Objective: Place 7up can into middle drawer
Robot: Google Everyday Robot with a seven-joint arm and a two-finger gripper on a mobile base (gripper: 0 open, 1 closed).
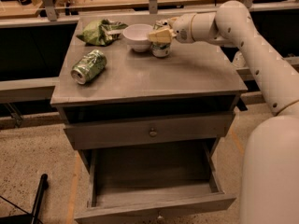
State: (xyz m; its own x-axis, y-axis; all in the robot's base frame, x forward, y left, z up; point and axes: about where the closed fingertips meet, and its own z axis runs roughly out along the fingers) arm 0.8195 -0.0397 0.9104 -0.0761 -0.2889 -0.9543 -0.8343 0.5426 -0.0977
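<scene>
Standing upright on the table (187, 71), toward its back edge: 1 7up can (161, 49), pale body, just right of a white bowl (138, 34) and close enough that contact cannot be told.

Claw (159, 35): at the upper part of the 7up can, covering its top from the camera side; whether it is clamped on the can or apart cannot be told. Arm (243, 29): white, reaching in from the right, over the table's back right corner.

Other items on the table:
- 1 dented green can (88, 66), lying on its side near the left edge, well apart from the 7up can.
- 1 crumpled green bag (99, 31), back left, beside the bowl.

Below the tabletop:
- 1 shut drawer front with a round knob (153, 132).
- Middle drawer (154, 203), pulled out toward the camera, its flat floor and low side walls in view.

7up can location: on the table, not in the middle drawer.
</scene>
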